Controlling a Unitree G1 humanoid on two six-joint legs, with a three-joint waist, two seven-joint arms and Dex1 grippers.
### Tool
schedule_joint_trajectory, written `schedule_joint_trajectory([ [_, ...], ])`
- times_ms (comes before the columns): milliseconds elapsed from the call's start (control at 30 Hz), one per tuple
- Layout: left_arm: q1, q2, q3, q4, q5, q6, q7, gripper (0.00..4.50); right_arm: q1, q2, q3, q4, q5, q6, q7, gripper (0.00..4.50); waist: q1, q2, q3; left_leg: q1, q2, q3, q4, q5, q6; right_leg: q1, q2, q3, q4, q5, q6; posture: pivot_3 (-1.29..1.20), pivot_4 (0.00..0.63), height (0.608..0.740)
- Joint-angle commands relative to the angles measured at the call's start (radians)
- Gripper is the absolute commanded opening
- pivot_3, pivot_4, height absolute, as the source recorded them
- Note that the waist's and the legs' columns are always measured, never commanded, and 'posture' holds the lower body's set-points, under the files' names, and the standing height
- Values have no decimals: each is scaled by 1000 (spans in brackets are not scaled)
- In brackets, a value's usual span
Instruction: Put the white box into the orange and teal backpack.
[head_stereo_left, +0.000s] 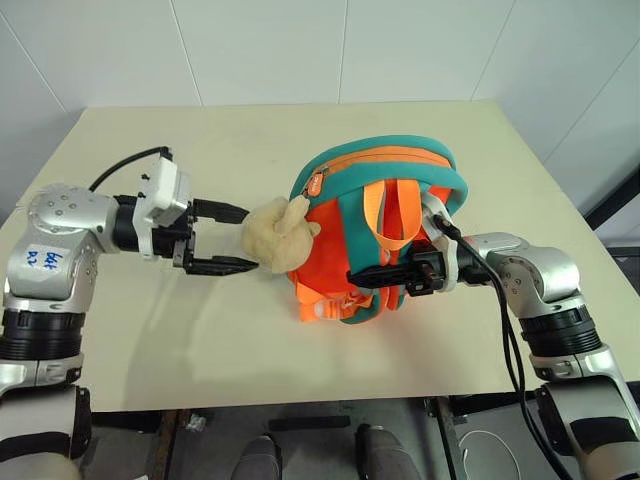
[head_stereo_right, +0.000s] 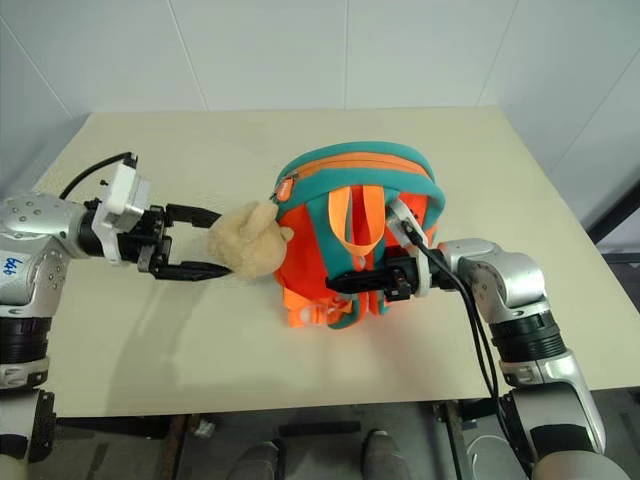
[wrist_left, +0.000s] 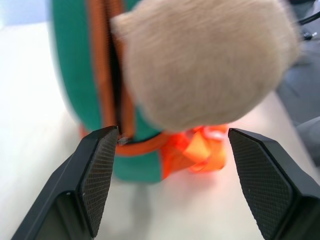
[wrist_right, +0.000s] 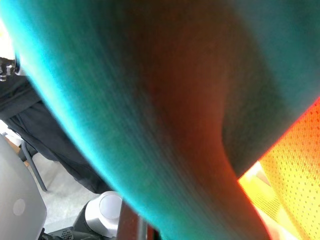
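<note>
The big pale table (head_stereo_left: 150, 350) is under everything I see. On it stands the orange and teal backpack (head_stereo_left: 340, 215), near the middle, with its strap side facing me. It is bright orange with a thick teal edge, and an orange zipper line runs over its top. An orange loop handle (head_stereo_left: 398, 215) hangs down its front between the teal straps.

My right gripper (head_stereo_left: 358, 276) reaches in from the right side, and its black fingers are pressed together on the low part of the backpack's front, among the teal straps and orange webbing. I cannot tell just which strap they pinch. In the right wrist view, teal cloth and orange mesh sit right up against the camera.

My left gripper (head_stereo_left: 232, 240) is on the other side of the bag. Its two black fingers (wrist_left: 97, 175) are spread wide — nothing is between them. They point at the fuzzy beige plush charm (head_stereo_left: 280, 235), which hangs on the backpack's left side. The fingertips are just beside the charm, and I cannot tell if they touch it.

I do not see the white box anywhere, so I cannot say where it is.

There is blue handwriting on a label on my left arm (head_stereo_left: 45, 262) — I cannot read it.
</note>
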Motion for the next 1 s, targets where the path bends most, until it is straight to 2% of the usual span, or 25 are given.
schedule_joint_trajectory([
  [33,-22,-55,6,-90,-55,36,78,3759,-25,11,8,0,-7,-14,11,0,2,0,0,0,0,0,0,0,0,0,0,0,0,0,0,0,150,740],
  [133,-64,-134,-18,-76,-69,51,122,3759,-30,21,9,7,-12,-15,9,0,9,0,0,1,0,0,1,0,0,0,0,0,2,0,0,0,150,740],
  [167,-80,-158,-13,-64,-76,58,143,3579,-29,23,9,6,-12,-15,7,0,10,0,0,1,0,-1,1,0,0,0,0,0,3,0,0,0,150,740],
  [233,-95,-184,-3,-54,-83,63,161,3175,-24,24,8,-1,-11,-13,3,0,9,0,0,1,0,-1,1,0,0,0,0,0,3,0,0,0,150,740],
  [433,-97,-201,41,-29,-89,39,206,1387,7,22,-5,-35,1,-1,-18,0,12,0,0,1,0,-1,1,0,-1,0,0,0,2,0,0,0,150,740],
  [500,-87,-175,54,-21,-88,45,202,895,16,23,-10,-46,5,3,-27,0,14,0,0,1,0,-1,1,0,-1,0,0,0,2,0,0,0,150,740],
  [567,-71,-130,60,-17,-84,70,184,589,22,22,-14,-56,9,8,-34,0,13,0,0,1,0,-1,1,0,-1,0,0,0,2,0,0,0,150,740],
  [700,-14,72,39,52,-29,111,70,438,35,16,-26,-72,14,16,-48,0,2,0,0,2,0,0,0,0,-1,0,1,0,2,0,-1,0,150,740],
  [767,-6,131,23,154,32,38,51,438,44,12,-36,-83,18,21,-58,0,-3,0,0,2,0,0,-1,0,-1,0,1,0,2,-1,-1,0,150,740],
  [867,-14,127,-10,271,93,-63,49,438,56,11,-44,-101,24,26,-71,0,-3,0,0,2,0,0,0,0,-1,0,0,0,2,-1,-2,0,150,740],
  [1000,-27,8,-86,453,196,-238,97,438,83,16,-72,-146,50,50,-121,0,12,0,0,3,0,0,0,0,-1,1,0,0,3,-1,-2,0,150,740],
])
